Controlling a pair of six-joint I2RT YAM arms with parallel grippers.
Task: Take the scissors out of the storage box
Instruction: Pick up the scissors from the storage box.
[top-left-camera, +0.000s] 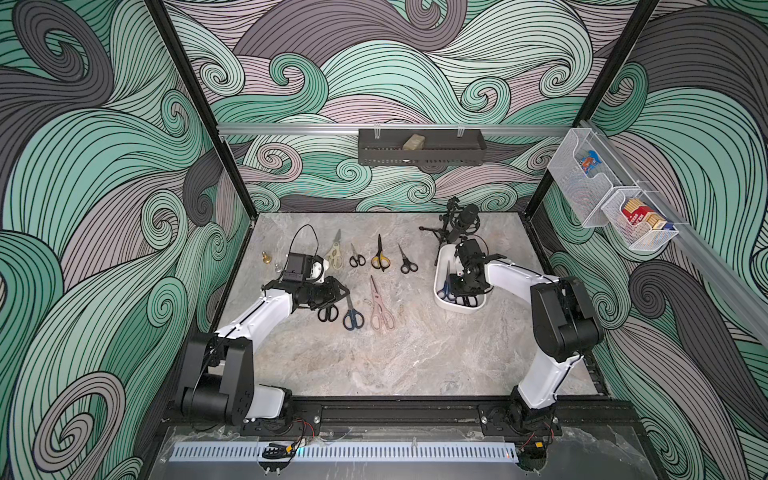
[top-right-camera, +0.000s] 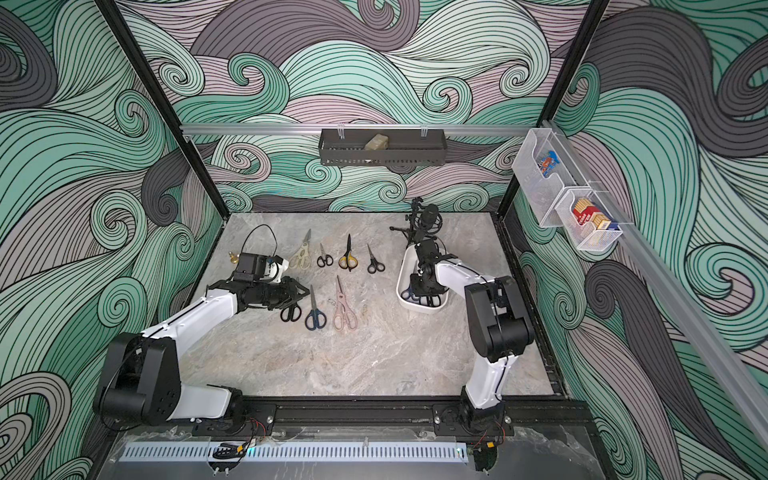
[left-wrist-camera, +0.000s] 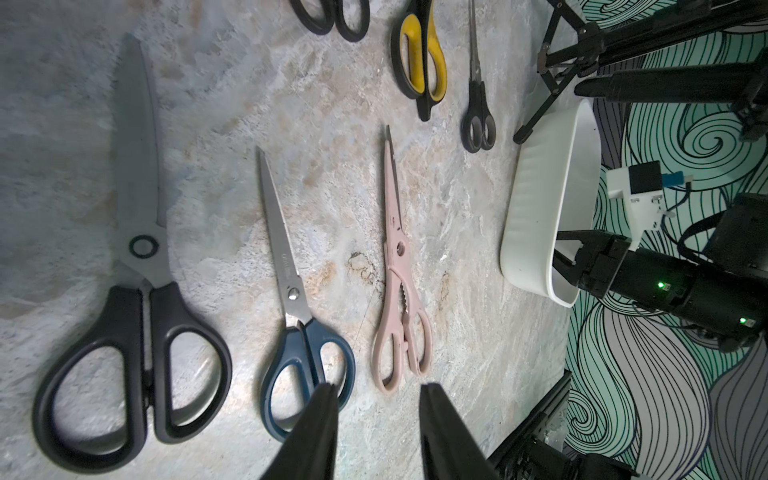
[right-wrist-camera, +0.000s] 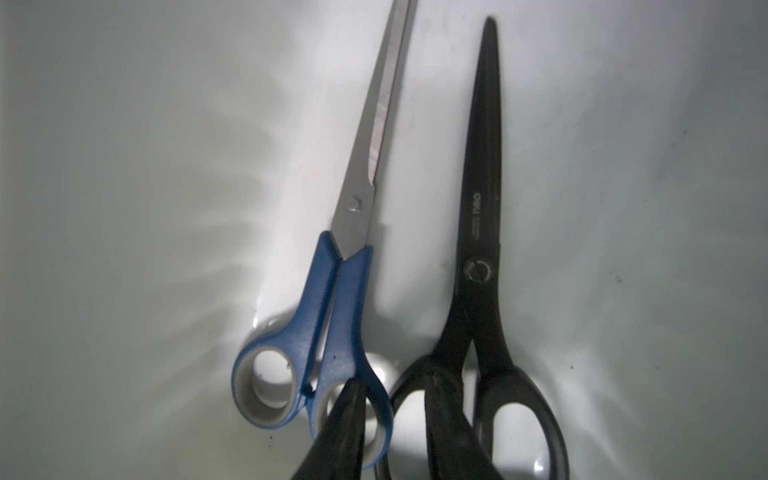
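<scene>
The white storage box (top-left-camera: 441, 262) stands on the right of the table. In it lie blue-handled scissors (right-wrist-camera: 332, 324) and all-black scissors (right-wrist-camera: 482, 257), side by side. My right gripper (right-wrist-camera: 392, 380) reaches down into the box. One finger is over a blue loop and the other over a black loop, open above the two adjoining rims. Several scissors lie on the table: cream (top-left-camera: 333, 249), yellow-black (top-left-camera: 380, 257), pink (top-left-camera: 380, 307), dark blue (top-left-camera: 352, 313), large black (left-wrist-camera: 137, 316) and two small black pairs. My left gripper (left-wrist-camera: 376, 388) hovers open and empty over the dark blue handles.
A black microphone on a tripod (top-left-camera: 457, 222) stands just behind the box. A small brass bottle (top-left-camera: 264, 257) sits at the table's left edge. A black tray (top-left-camera: 419, 149) hangs on the back rail, and wire baskets (top-left-camera: 582, 178) on the right wall.
</scene>
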